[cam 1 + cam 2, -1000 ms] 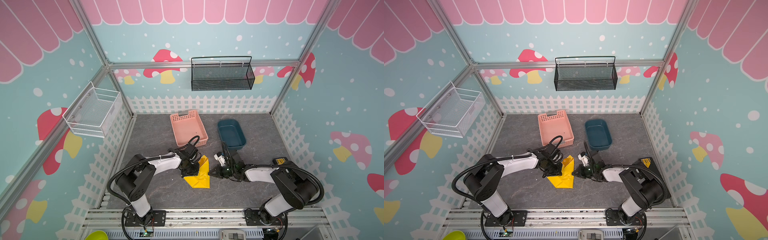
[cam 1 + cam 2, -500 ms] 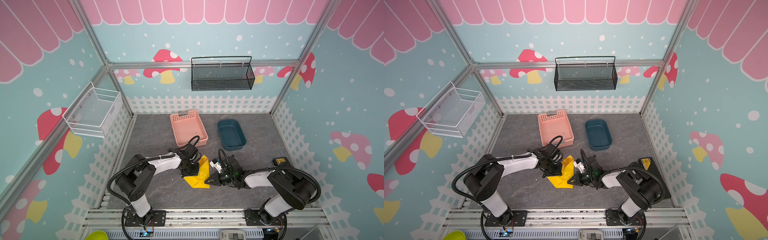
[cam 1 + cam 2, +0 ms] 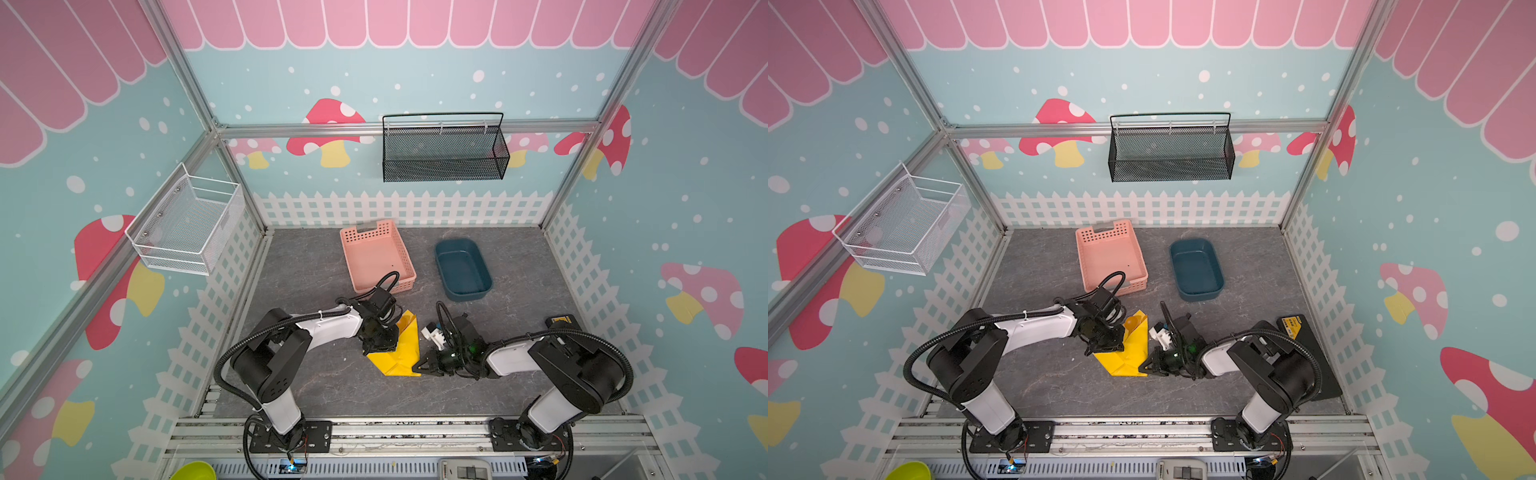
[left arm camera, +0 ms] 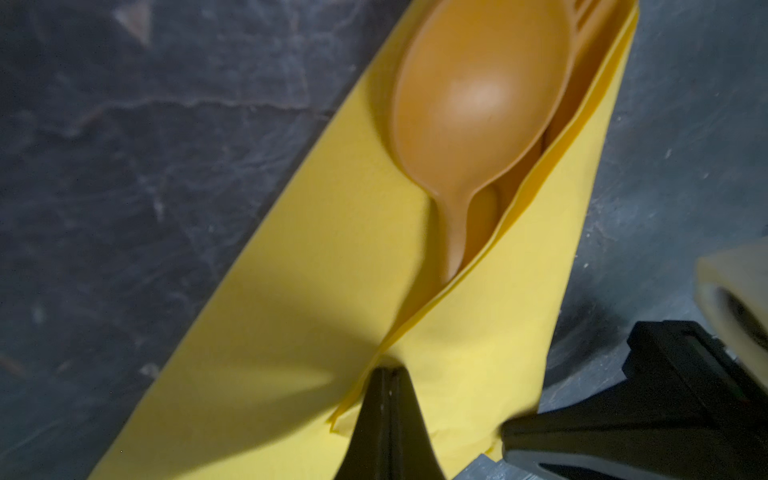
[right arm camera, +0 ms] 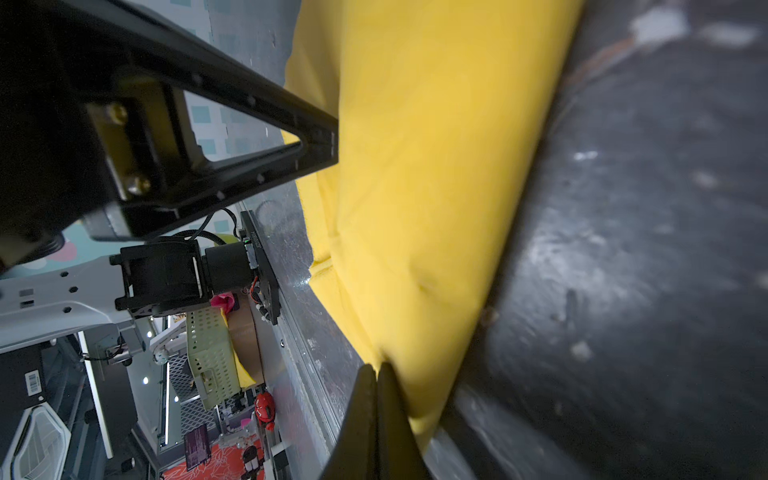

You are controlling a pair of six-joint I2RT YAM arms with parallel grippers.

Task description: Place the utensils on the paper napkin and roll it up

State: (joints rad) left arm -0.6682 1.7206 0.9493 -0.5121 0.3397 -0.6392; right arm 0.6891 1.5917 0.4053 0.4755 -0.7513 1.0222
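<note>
Pressed closed left gripper (image 4: 388, 374) and closed right gripper (image 5: 377, 370) onto fold edges of limp, likely tear-prone yellow paper napkin (image 4: 291, 332) wrapping stiff orange plastic spoon (image 4: 478, 104).

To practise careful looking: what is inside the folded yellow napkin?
An orange spoon, bowl showing, with fork tines beside it. The paper napkin covers their handles and anything lying underneath.
</note>
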